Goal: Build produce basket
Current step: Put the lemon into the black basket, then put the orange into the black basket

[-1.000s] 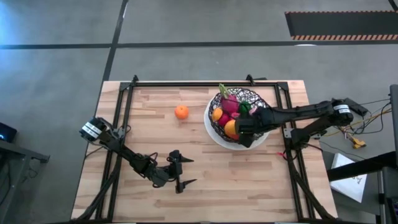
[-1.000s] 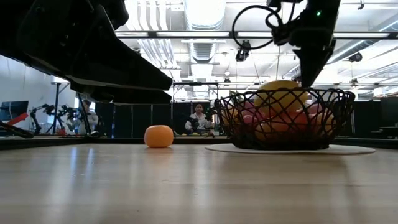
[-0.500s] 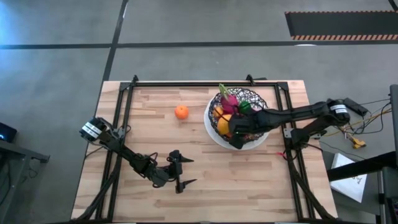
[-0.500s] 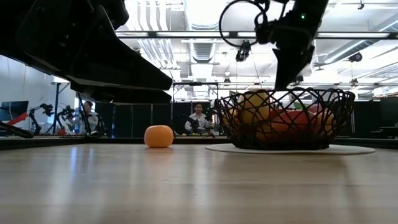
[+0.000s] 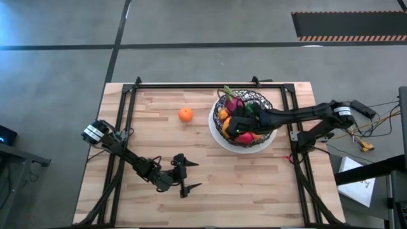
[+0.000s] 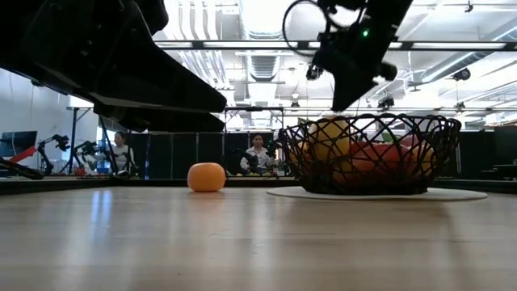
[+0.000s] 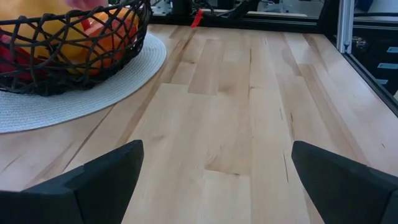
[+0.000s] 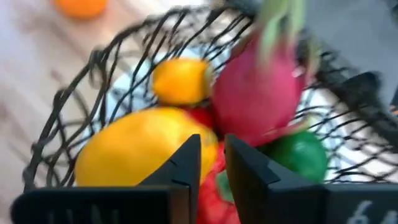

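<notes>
Nearest to us, at the front of the bench (image 5: 210, 172), we see the left gripper (image 5: 186, 173) lying low over the wood, its arm stretched flat from the left edge toward the middle. Its two fingers (image 7: 93, 183) stand wide apart with nothing between them; in the left wrist view only bare boards lie in that gap.

Farther back we count one basket (image 5: 245, 121), a round black wire bowl on a white round plate, upright on the right half of the bench. Being round, it has no long axis to speak of. Inside it we can count five pieces of produce for certain: one pink dragon fruit (image 8: 261, 93) with its green tips pointing away from the right arm, one large yellow fruit (image 8: 134, 149), one smaller orange-yellow one (image 8: 180, 81), one green piece (image 8: 301, 155) and one red piece (image 8: 211, 180). More may lie beneath; we cannot tell.

The right gripper (image 5: 234, 121) reaches in from the right edge, its arm stretched nearly level across the basket, the wrist tilted down over the fruit. Its fingers (image 8: 183, 162) are drawn almost together, a narrow slit between them, and they clamp nothing that we can see.

One lone orange (image 5: 185, 114) sits on the bench to the left of the basket, well apart from both grippers.
</notes>
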`<action>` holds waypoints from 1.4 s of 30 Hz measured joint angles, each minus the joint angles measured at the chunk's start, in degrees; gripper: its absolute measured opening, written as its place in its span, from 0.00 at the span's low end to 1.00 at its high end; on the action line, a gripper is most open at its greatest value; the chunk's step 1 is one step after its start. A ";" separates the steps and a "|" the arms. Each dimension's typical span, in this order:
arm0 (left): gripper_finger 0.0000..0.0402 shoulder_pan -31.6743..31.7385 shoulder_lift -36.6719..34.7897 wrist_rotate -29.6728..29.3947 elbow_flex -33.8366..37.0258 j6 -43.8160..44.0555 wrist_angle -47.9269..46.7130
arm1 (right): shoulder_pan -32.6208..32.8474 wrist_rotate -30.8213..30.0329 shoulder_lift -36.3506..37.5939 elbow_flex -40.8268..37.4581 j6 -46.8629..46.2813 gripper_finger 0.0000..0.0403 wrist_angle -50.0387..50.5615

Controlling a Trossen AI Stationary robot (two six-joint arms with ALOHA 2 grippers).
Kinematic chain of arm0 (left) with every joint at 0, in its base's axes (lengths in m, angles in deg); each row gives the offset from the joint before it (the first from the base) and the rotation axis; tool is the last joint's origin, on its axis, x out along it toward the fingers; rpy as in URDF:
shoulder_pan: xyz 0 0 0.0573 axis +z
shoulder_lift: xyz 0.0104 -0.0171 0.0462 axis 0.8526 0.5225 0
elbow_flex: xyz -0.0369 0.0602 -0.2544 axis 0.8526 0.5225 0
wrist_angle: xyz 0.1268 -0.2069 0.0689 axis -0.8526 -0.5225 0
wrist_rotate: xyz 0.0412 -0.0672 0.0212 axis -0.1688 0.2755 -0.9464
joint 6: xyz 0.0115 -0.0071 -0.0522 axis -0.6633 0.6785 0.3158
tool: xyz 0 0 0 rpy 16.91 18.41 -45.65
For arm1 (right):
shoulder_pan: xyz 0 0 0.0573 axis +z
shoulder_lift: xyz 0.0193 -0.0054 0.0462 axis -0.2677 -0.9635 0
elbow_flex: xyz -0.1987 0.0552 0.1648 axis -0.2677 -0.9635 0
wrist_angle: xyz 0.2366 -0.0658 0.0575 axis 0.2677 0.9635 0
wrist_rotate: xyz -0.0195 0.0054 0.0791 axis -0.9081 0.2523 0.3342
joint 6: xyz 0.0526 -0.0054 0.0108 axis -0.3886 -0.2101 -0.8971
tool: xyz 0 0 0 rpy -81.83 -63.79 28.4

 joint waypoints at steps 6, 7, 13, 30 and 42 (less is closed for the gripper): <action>0.98 0.00 -0.19 -0.34 0.01 -0.02 -0.07 | -0.10 4.06 -5.82 -0.09 1.47 0.09 0.07; 0.98 0.00 -0.66 -0.41 0.01 -0.10 -0.21 | -0.10 4.11 -6.63 -0.14 1.76 0.08 0.07; 0.98 0.00 -7.33 -1.67 0.44 -0.57 -3.65 | 0.53 1.56 -7.75 -0.17 2.82 0.08 -0.09; 0.98 8.90 -34.31 -8.35 1.44 13.87 -46.97 | 31.75 -25.96 -1.42 -1.49 -14.51 0.08 -4.70; 0.98 44.19 -31.33 17.77 3.14 -8.56 -43.81 | 53.39 -42.19 -19.67 -1.04 -16.73 0.08 -28.27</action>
